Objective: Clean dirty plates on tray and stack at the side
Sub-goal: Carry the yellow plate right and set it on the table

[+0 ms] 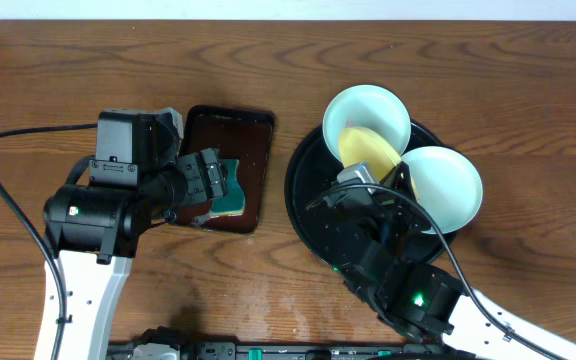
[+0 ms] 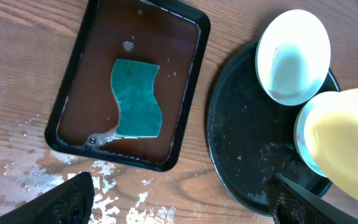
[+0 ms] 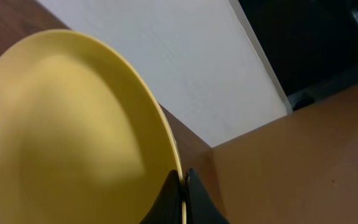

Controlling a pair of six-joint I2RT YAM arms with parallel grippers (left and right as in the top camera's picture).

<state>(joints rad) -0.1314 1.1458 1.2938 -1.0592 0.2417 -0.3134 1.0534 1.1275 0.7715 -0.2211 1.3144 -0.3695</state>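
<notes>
The black tray (image 1: 306,190) holds two pale mint plates, one at its far edge (image 1: 368,108) and one at its right (image 1: 446,188). My right gripper (image 1: 396,172) is shut on the rim of the yellow plate (image 1: 366,150) and holds it tilted above the tray between them. In the right wrist view the fingers (image 3: 182,194) pinch the yellow plate's edge (image 3: 61,137). My left gripper (image 2: 176,208) is open and empty above the dark brown tray, near the teal sponge (image 2: 137,98). The left wrist view shows the black tray (image 2: 241,124), a mint plate (image 2: 293,56) with a reddish smear, and the yellow plate (image 2: 347,143).
The teal sponge (image 1: 231,198) lies in a wet rectangular dark brown tray (image 1: 230,130) left of the black tray. White water or foam spots mark the wood in front of it (image 2: 104,177). A black cable (image 1: 8,190) loops at the far left.
</notes>
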